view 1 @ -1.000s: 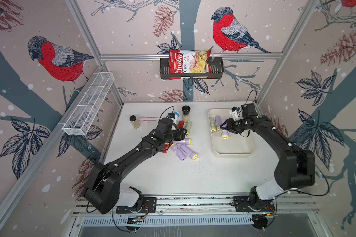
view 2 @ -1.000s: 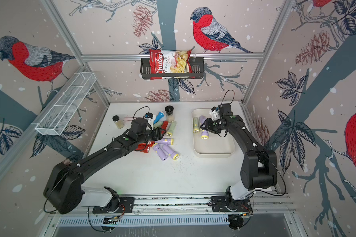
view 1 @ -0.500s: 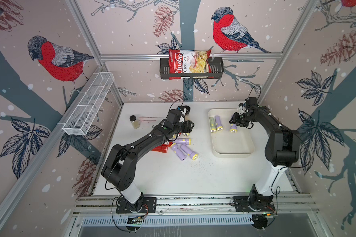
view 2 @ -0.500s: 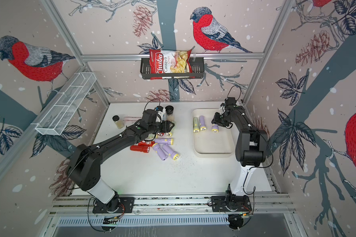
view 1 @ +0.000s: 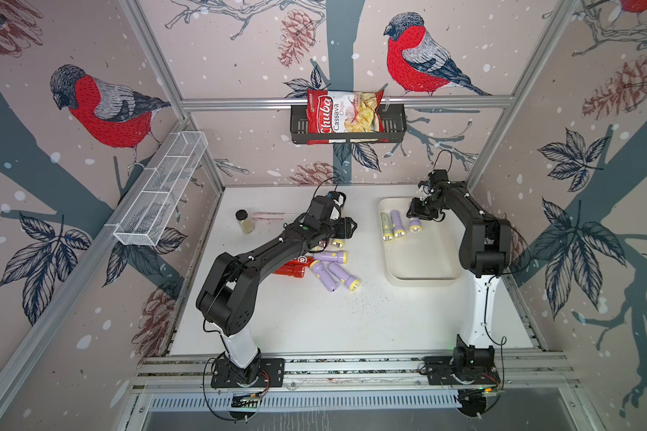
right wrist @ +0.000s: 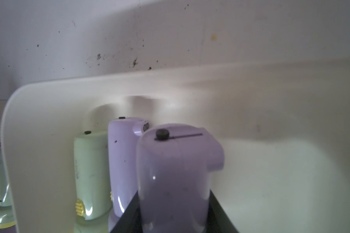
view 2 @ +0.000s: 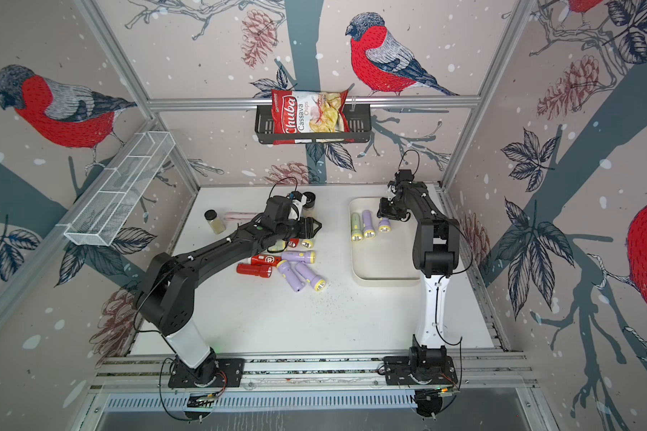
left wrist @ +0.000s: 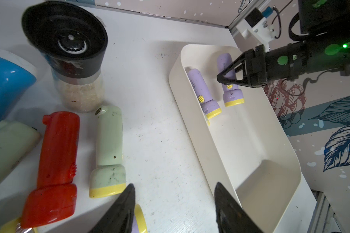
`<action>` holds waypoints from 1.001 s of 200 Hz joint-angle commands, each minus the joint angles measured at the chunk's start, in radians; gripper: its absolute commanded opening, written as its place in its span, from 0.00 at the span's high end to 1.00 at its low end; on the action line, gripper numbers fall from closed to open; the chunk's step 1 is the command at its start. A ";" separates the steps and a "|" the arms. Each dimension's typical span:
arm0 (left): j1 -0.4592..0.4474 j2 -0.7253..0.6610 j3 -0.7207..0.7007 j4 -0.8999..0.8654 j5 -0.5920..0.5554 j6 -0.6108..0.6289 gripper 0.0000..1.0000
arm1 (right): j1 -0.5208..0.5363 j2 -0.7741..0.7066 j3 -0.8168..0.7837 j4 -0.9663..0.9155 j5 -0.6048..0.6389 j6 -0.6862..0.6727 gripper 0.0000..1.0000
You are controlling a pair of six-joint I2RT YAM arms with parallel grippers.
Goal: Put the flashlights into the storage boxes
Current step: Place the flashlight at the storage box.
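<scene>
**Right gripper** [right wrist: 173, 213]: the jaws are closed on the body of a lilac flashlight [right wrist: 176, 171], low inside the cream tray [right wrist: 38, 121].
- The flashlight's long axis runs parallel with the tray's long side.
- The tail projects beyond the jaws toward the tray's short back wall. The yellow head projects the opposite way, toward the robot bases.
- Just outside one jaw lies a second lilac flashlight [right wrist: 122, 161], and beyond that a pale green flashlight [right wrist: 89, 171]. Both share the same axis and heading.

**Left gripper** [left wrist: 174, 183]: the jaws are partly open and hold nothing. Bare table [left wrist: 160, 121] shows between the fingertips.
- Outside one jaw lie a loose green flashlight [left wrist: 109, 151] and a red flashlight [left wrist: 53, 165]. They are side by side, long axes roughly parallel, heads toward the gripper.
- Outside the other jaw stands the tray's long wall.
- Ahead of the jaws, a black-capped spice jar [left wrist: 71, 60] stands upright.

**Change from one second earlier**
- The right gripper then held its flashlight nearer the tray's middle, with the head sticking out past the row toward the robot bases. The flashlight is now level with the row, just beside it.
- The left gripper then stood over the loose pile. It now reaches farther toward the back of the table.

**Marking**: the bag [view 1: 344, 115] in the black wall basket [view 1: 393, 125] reads "Chuba Cassava Chips".
</scene>
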 commanded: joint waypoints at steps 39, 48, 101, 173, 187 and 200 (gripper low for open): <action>-0.001 0.017 0.015 0.017 0.017 0.005 0.38 | 0.029 0.090 0.091 -0.054 0.008 -0.027 0.67; 0.000 0.017 0.016 0.018 0.018 0.005 0.38 | 0.031 0.100 0.103 -0.057 0.006 -0.026 0.66; 0.000 0.020 0.017 0.017 0.018 0.005 0.38 | 0.033 0.114 0.146 -0.100 0.035 0.000 0.55; -0.002 -0.012 -0.006 0.021 0.030 0.001 0.38 | 0.053 0.001 0.122 -0.140 0.087 0.008 0.42; -0.007 -0.034 -0.025 0.028 0.028 -0.005 0.38 | 0.064 -0.055 0.090 -0.136 0.098 0.011 0.42; -0.013 -0.062 -0.046 0.031 0.023 -0.007 0.38 | 0.077 -0.111 0.054 -0.130 0.110 0.014 0.42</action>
